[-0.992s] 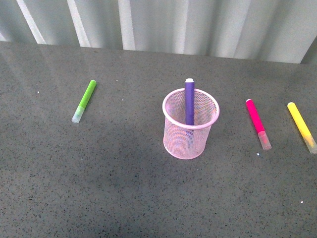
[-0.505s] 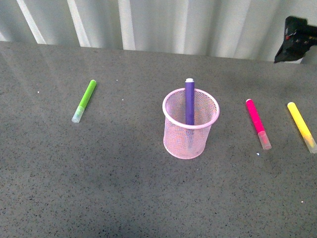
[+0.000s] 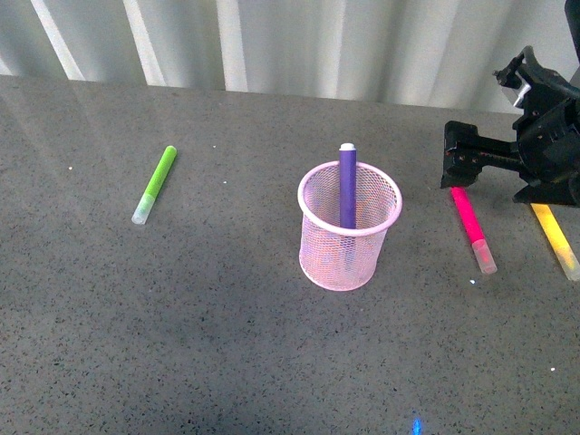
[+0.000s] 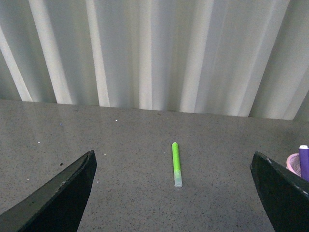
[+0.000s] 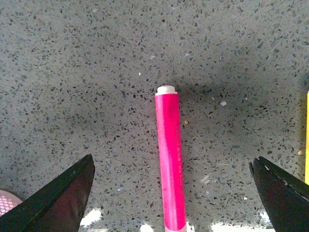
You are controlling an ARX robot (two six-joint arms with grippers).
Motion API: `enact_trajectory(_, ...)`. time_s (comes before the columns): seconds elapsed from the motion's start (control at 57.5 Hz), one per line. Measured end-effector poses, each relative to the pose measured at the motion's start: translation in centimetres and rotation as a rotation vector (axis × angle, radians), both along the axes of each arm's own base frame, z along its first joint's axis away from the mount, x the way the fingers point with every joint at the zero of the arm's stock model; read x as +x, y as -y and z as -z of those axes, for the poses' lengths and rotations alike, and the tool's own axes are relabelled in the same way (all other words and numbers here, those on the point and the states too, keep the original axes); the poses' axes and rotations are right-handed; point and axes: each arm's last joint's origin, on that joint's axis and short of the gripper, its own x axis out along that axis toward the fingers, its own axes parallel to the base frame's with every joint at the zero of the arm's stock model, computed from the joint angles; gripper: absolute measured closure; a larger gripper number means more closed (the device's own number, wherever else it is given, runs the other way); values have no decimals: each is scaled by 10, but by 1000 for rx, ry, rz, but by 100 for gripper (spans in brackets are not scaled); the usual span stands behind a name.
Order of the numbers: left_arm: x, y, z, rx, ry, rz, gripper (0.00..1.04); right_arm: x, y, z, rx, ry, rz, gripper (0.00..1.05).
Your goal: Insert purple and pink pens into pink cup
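Out toward the right edge of the bench, the right claw (image 3: pixel 458 156) hangs over the far end of the pink pen (image 3: pixel 475 228), jaws spread wide and holding nothing. From its wrist camera the pen (image 5: pixel 170 159) runs straight up the gap between the two fingers, white end pointing to the far edge and clear cap toward the near edge.

Half the job looks done. The purple pen (image 3: pixel 347 181) stands in the cup (image 3: pixel 317 249) at the middle of the bench, leaning on the far rim with its white end poking above it. So this is the pick-up of pen number two, I'd say, at the line-up stage, with no contact yet.

The next move calls for a drop straight down and a squeeze across the barrel. It lies flat on the stone, so the fingertips must get low. Then comes a lift, a tip upright, and a carry left to the cup's mouth without knocking the purple one.

The yellow pen (image 3: pixel 555 234) lies just beside it, nearer the right edge, so there's little room on that side.

The left claw (image 4: pixel 172 153) is spread too and empty, well back from the green pen (image 4: pixel 176 164) over by the left edge.

As for writing, there's perhaps a faint line of print down the pink barrel, too small to read. There are no brands or labels anywhere else.
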Motion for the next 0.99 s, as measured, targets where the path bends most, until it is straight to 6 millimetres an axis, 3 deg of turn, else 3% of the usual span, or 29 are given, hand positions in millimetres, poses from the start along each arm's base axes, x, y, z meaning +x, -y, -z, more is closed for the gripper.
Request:
enact_trajectory(0.696, 0, 0, 0, 0, 0, 0, 7, 19, -1, 28, -5, -31, 2, 7)
enact_trajectory(0.801, 0, 0, 0, 0, 0, 0, 7, 21, -1, 30, -14, -24, 5, 19)
enact_trajectory(0.992, 0, 0, 0, 0, 0, 0, 7, 26, 3, 35, -23, -17, 20, 52)
